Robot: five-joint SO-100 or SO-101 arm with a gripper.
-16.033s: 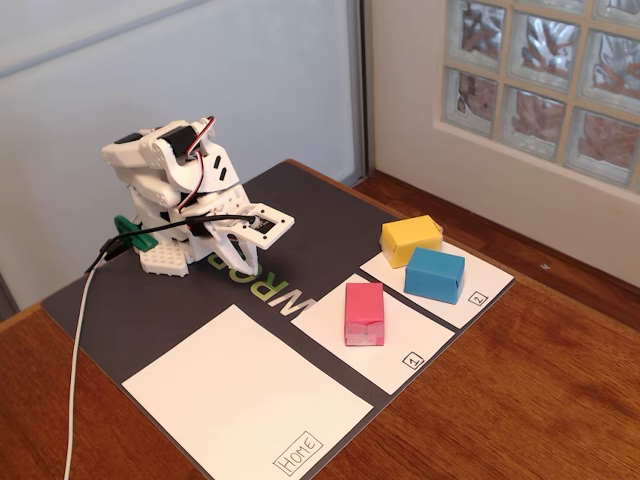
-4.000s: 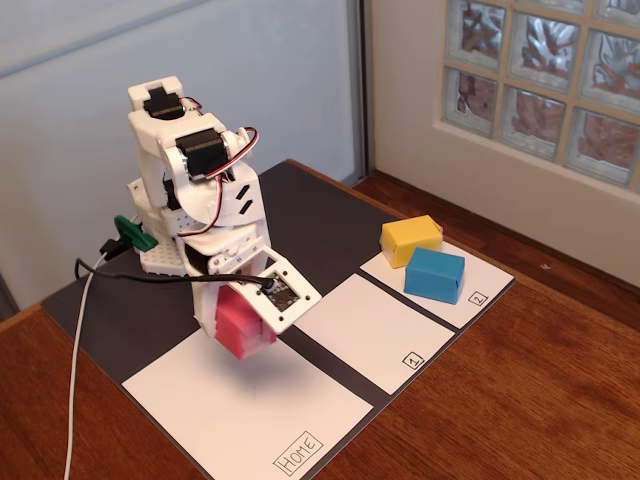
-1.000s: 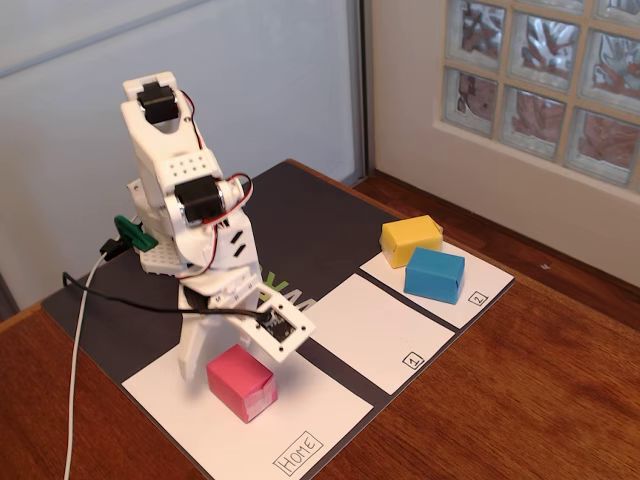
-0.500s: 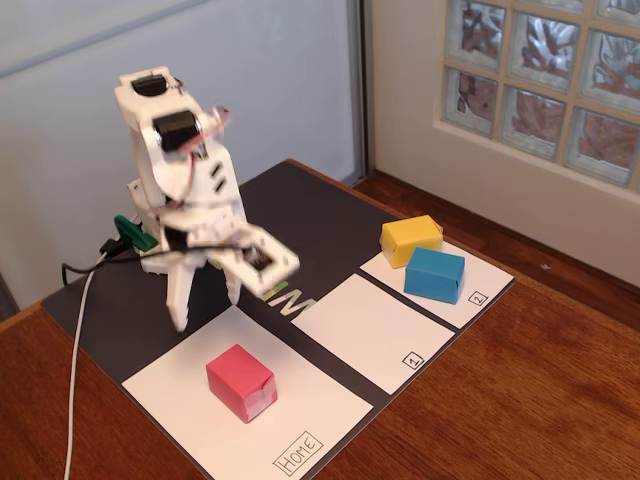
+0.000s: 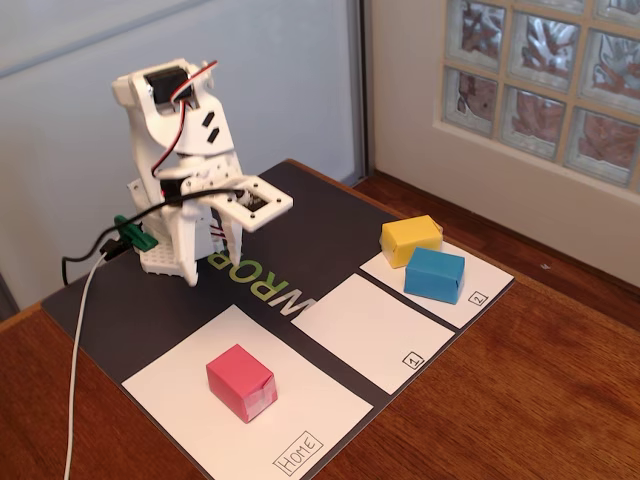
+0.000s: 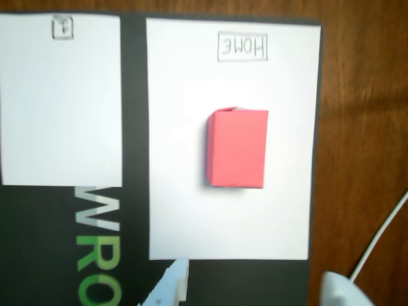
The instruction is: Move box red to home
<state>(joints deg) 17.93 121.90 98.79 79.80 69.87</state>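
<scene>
The box red [image 5: 240,382] rests flat on home [image 5: 310,400], the big white sheet with the "Home" label [image 5: 299,452] at its near corner. My gripper [image 5: 210,270] hangs open above the black mat behind that sheet, well apart from the box, with nothing between its fingers. In the wrist view the box red [image 6: 237,148] lies in the middle of home [image 6: 178,159], below the upside-down "HOME" label [image 6: 242,47]. The gripper [image 6: 255,287] shows only as two white fingertips [image 6: 175,284] spread wide at the bottom edge.
A yellow box [image 5: 411,240] and a blue box [image 5: 435,274] sit on the sheet marked 2 [image 5: 482,272]. The sheet marked 1 [image 5: 370,330] lies bare. A white cable [image 5: 80,350] runs down the left. The wooden table [image 5: 520,400] surrounds the black mat [image 5: 310,215].
The gripper carried the red box from sheet 1 to home, set it down, let go, then rose and swung back toward the arm's base. The box stays still.
</scene>
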